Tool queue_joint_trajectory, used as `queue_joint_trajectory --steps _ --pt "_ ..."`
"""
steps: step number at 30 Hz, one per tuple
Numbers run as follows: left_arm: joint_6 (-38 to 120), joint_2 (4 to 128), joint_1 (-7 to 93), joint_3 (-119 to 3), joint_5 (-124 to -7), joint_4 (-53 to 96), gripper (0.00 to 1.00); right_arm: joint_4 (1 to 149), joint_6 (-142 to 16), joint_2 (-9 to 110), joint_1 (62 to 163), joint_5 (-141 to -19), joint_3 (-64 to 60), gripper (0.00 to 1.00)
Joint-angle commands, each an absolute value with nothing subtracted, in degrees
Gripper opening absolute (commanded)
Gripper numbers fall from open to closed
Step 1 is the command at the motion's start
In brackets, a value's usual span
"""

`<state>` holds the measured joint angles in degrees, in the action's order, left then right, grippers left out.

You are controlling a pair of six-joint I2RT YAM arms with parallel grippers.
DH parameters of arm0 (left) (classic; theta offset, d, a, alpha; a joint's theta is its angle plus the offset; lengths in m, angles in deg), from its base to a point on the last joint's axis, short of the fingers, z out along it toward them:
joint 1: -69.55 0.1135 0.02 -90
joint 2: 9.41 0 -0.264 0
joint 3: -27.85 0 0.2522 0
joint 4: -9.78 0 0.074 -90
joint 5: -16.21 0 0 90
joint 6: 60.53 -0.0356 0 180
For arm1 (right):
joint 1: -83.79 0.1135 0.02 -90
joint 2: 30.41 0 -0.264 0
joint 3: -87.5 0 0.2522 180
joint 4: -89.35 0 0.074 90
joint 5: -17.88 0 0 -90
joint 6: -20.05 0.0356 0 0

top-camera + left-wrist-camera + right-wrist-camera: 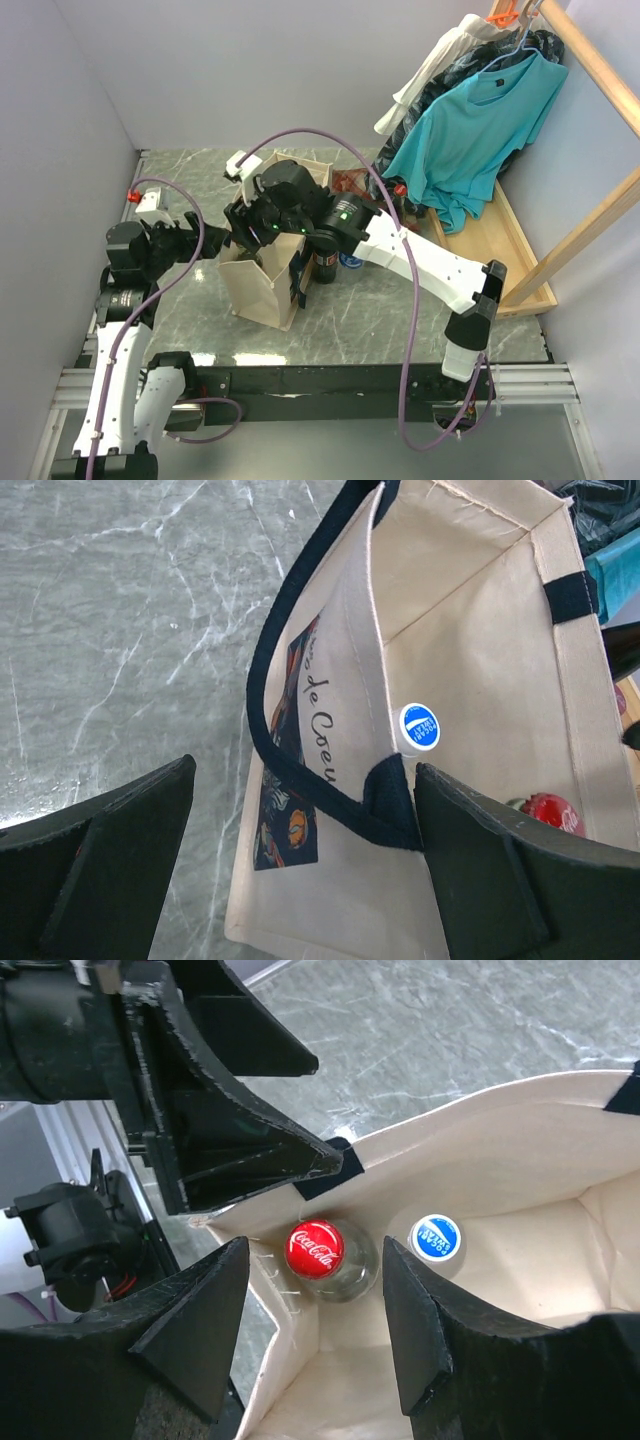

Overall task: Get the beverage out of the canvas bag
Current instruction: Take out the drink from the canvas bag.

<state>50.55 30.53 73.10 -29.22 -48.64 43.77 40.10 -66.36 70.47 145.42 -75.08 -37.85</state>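
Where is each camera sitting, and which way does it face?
Top external: above and behind the bases, looking down at the table; the left arm, right arm and canvas bag show.
Left wrist: looks down the bag's printed side and rim; left gripper open, fingers either side of it.
Right wrist: looks down into the bag; right gripper open over the red-capped bottle.
Both wrist views share the blue-capped bottle.
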Motion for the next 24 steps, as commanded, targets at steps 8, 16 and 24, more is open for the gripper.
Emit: queue_joint_trajectory --steps 8,16,24 --pt "49.9 29.3 71.6 -29.1 -50.3 44.9 0.97 34.8 -66.0 75.1 146.0 -74.3 -45.4 0.61" --pt "50.1 29.3 68.3 -29.2 -53.9 45.7 0.96 33.6 -65.7 75.9 146.5 -74.5 -46.0 0.60" --pt "50.1 29.5 68.1 -29.4 -55.8 45.9 0.96 33.4 -65.4 76.7 146.8 -74.9 -44.9 0.59"
